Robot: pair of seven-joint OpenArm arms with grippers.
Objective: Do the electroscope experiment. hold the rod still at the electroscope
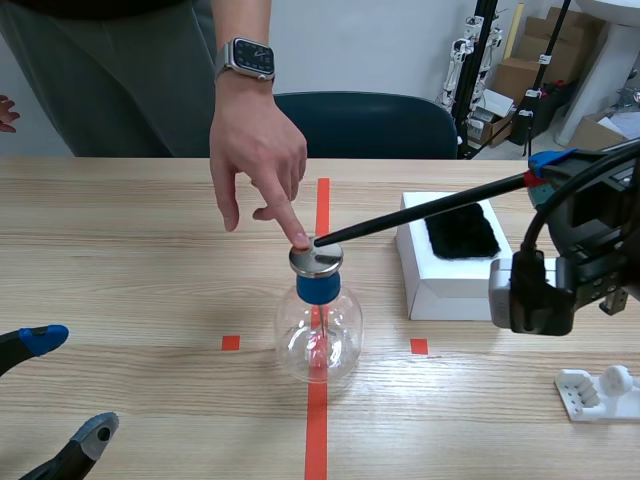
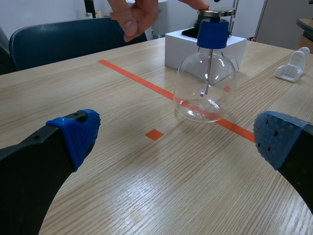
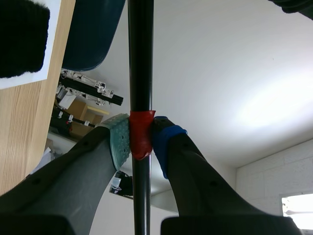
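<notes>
**Scene view.**
- Electroscope [image 1: 318,325]: clear flask with a blue collar and a metal cap [image 1: 315,259]. It stands upright at mid-table on the red line.
- Rod [image 1: 430,208]: black and slanted. Its low tip is at the cap's far edge and it rises to the right. Whether the tip touches the cap cannot be told.
- Right gripper [image 1: 537,178]: raised at the right, pinching the rod's upper end.
- Left gripper [image 1: 68,385]: low at the near left, fingers spread, holding nothing.
- Hand [image 1: 258,148]: a person's, reaching from the far side and wearing a watch [image 1: 247,57]. The index fingertip is on the cap, just beside the rod tip.
- Box [image 1: 440,285]: white, right of the electroscope, with black fur [image 1: 462,233] on top.
- White part [image 1: 598,392]: at the near right.
- Chair [image 1: 365,125]: dark, beyond the table [image 1: 120,260].

**Left wrist view.**
- Left gripper [image 2: 176,142]: blue pads [image 2: 78,133] wide apart, with bare table [image 2: 146,186] between them.
- Electroscope [image 2: 205,83]: ahead of the gripper, well apart from it.
- Box [image 2: 178,46]: behind the electroscope.
- Hand [image 2: 137,14]: above the electroscope.
- White part [image 2: 293,66]: off to one side.

**Right wrist view.**
- Right gripper [image 3: 142,139]: fingers pressed onto the rod [image 3: 141,58] at its red band [image 3: 142,134].
- Fur [image 3: 22,39]: seen on the box [image 3: 54,29], beside the rod.
</notes>
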